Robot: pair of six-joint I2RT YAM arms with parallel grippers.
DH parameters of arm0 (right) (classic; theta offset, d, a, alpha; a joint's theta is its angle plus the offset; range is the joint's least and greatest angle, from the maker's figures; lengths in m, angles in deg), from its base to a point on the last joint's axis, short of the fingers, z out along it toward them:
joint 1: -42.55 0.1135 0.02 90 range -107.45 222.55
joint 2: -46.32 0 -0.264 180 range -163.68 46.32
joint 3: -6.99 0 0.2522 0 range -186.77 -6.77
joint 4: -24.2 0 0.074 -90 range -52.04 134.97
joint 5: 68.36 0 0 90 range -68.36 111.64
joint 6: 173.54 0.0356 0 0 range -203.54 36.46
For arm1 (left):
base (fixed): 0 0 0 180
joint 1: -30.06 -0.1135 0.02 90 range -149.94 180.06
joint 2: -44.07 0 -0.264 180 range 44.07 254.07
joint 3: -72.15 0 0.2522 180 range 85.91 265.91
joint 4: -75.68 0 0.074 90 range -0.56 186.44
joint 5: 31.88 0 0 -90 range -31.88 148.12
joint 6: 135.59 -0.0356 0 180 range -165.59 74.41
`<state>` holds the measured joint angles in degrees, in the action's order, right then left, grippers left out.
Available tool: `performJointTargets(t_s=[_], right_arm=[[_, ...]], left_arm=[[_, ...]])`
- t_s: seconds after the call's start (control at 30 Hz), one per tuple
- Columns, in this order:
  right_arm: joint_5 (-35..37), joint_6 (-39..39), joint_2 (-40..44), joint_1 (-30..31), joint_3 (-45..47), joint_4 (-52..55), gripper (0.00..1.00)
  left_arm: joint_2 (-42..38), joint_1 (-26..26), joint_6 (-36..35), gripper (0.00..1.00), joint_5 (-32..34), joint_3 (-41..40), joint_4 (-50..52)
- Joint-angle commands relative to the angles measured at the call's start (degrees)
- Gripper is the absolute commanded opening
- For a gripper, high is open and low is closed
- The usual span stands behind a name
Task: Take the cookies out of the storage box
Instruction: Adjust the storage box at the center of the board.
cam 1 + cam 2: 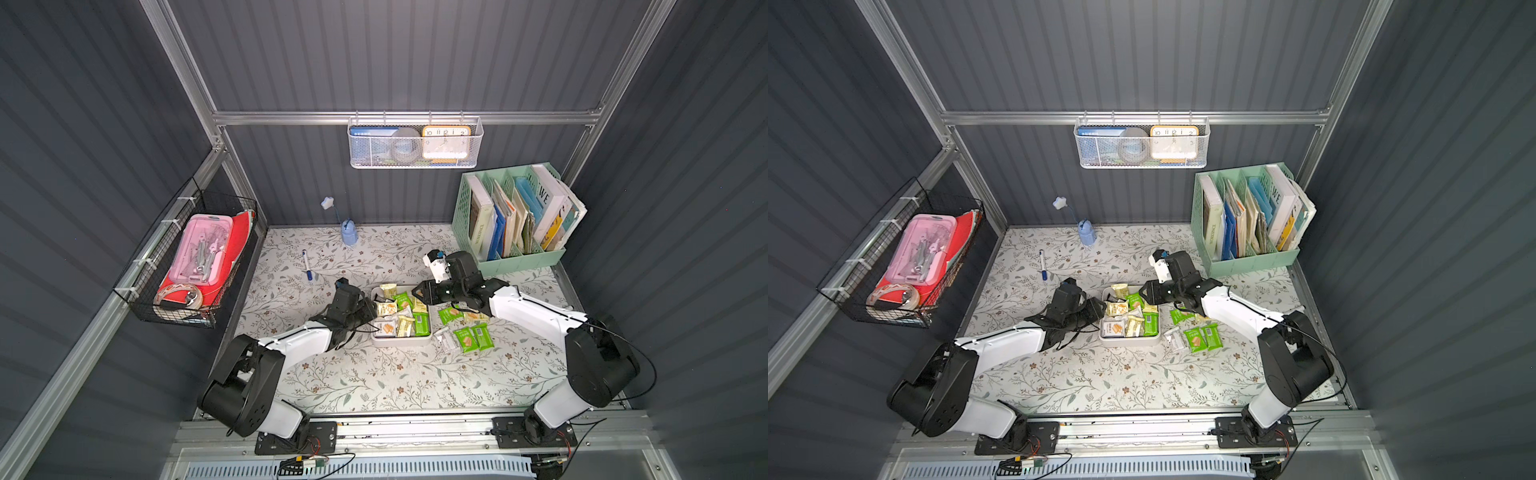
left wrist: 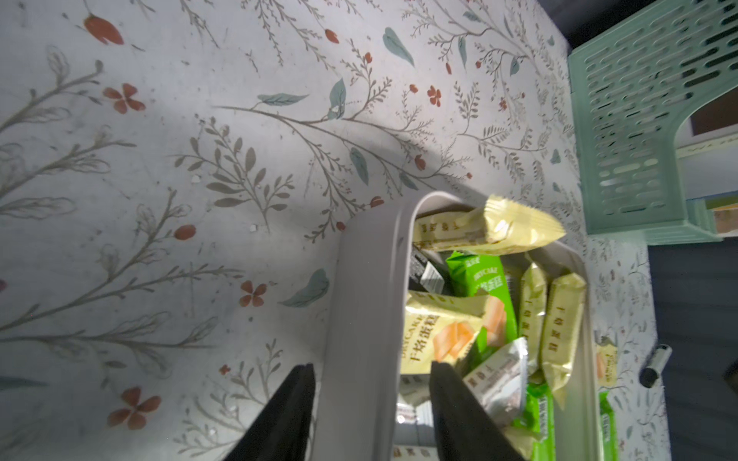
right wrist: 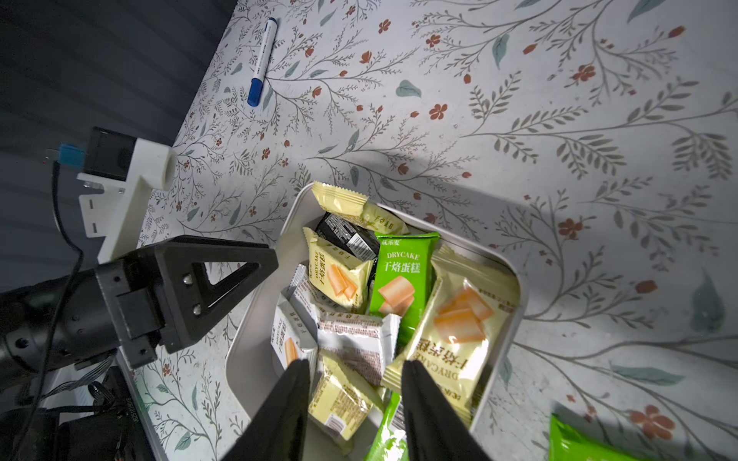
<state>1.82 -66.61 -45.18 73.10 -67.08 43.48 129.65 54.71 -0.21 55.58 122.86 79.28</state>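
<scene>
Storage box: your shallow white storage box with rounded corners and low walls [image 1: 401, 343] sits mid-table on the floral-print tabletop [image 1: 374, 382], between the two arms.
Cookies inside: most of your cookies [image 1: 405, 319], small sealed packets in green, pale yellow, white and one black, lie heaped in the box.
Cookies outside: your loose packets [image 1: 466, 340], green, white and pale yellow, lie on the tabletop just beside the box's right wall.
Left pincer: your left gripper [image 2: 371, 365] has its jaws part-way apart and straddles the box's left wall, one black finger outside, one inside. It holds no packet.
Right pincer: your right gripper [image 3: 355, 361] hovers over the box's far right corner with its jaws apart. White and pale yellow packets lie below the gap, and nothing is pinched.
Around you: a mint-green slotted plastic file holder [image 1: 519, 258] stands at the far right, and a white marker with a blue cap [image 1: 307, 266] lies far left.
</scene>
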Motion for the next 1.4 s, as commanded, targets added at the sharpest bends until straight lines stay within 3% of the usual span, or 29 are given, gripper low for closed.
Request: performJointTargets(t_s=[0.0,0.13,0.3,0.63,0.77,0.8,0.9,1.0,1.17,1.37], right_arm=[[1.5,-0.1,1.7,0.0,1.1,-0.3,0.43],[1.5,-0.4,2.4,0.0,1.8,0.2,0.42],[-0.6,-0.2,2.0,0.0,1.8,0.3,0.41],[-2.8,0.9,0.8,0.8,1.3,0.3,0.4],[-0.7,2.8,0.4,1.5,0.7,2.2,0.39],[0.2,3.9,-0.1,1.8,0.1,3.5,0.4],[2.4,4.4,-1.8,2.7,-2.8,8.6,0.4],[4.7,5.0,-0.7,2.9,-2.0,8.1,0.41],[11.8,6.0,4.1,2.6,2.0,6.1,0.42],[16.9,7.0,10.9,1.3,8.0,5.2,0.42]], left_arm=[[2.4,-0.4,-2.4,0.44,1.2,1.8,2.0],[3.6,-0.4,-2.5,0.34,3.0,2.5,3.5],[1.4,-0.4,-1.7,0.29,5.0,2.0,5.2],[-1.0,-0.5,-4.2,0.28,10.6,2.0,10.3],[-1.9,-0.5,-4.5,0.27,11.4,2.2,11.2],[-2.0,-0.5,-4.5,0.28,11.2,2.3,11.1],[-3.8,-0.4,-4.4,0.47,10.8,2.9,11.3],[-7.6,-0.4,-4.6,0.56,10.3,3.6,11.0],[-12.0,-0.1,-4.1,0.6,2.8,5.8,7.4],[-3.7,5.6,-2.8,0.63,0.3,11.9,3.6]])
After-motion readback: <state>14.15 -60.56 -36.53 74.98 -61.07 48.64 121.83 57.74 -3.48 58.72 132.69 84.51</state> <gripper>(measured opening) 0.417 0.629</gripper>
